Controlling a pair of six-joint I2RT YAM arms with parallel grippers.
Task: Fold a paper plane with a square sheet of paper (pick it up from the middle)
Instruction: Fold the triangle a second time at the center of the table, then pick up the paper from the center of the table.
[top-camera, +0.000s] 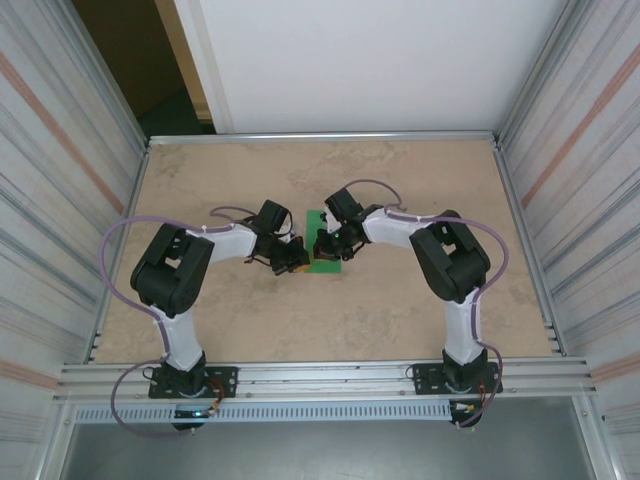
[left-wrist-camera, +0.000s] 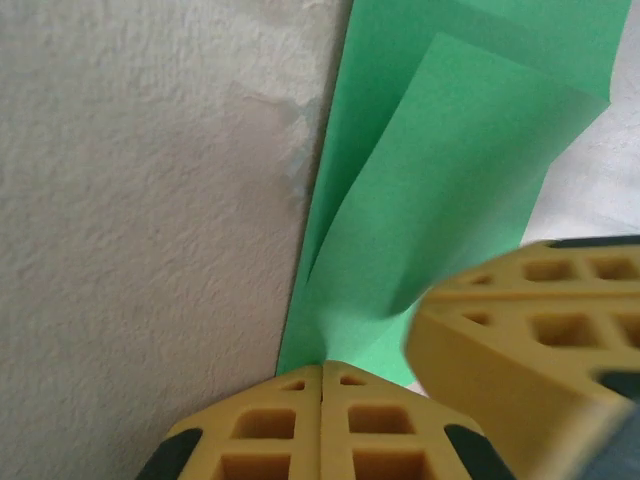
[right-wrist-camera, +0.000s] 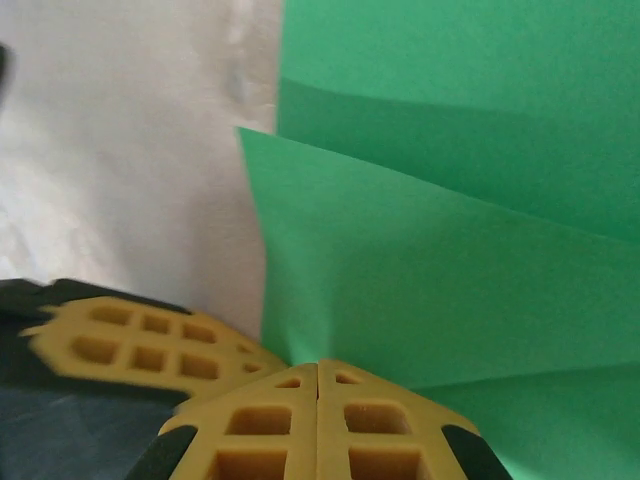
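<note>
The square sheet of paper (top-camera: 322, 246) is bright green and lies mid-table, partly folded, with one flap (left-wrist-camera: 450, 190) raised over the flat layer. My left gripper (left-wrist-camera: 322, 368) is shut, its yellow tips pinching the near edge of the paper. From the other side my right gripper (right-wrist-camera: 318, 365) is shut on a lifted flap (right-wrist-camera: 440, 280). The two grippers nearly touch: the right one's fingers (left-wrist-camera: 530, 330) show in the left wrist view, and the left one's fingers (right-wrist-camera: 140, 335) in the right wrist view. A paper plane is out of view.
The beige table (top-camera: 400, 180) is walled by ribbed panels at left (top-camera: 60, 200) and right (top-camera: 580, 200), with a metal rail (top-camera: 320, 375) along the near edge. Both arms bend inward to the centre.
</note>
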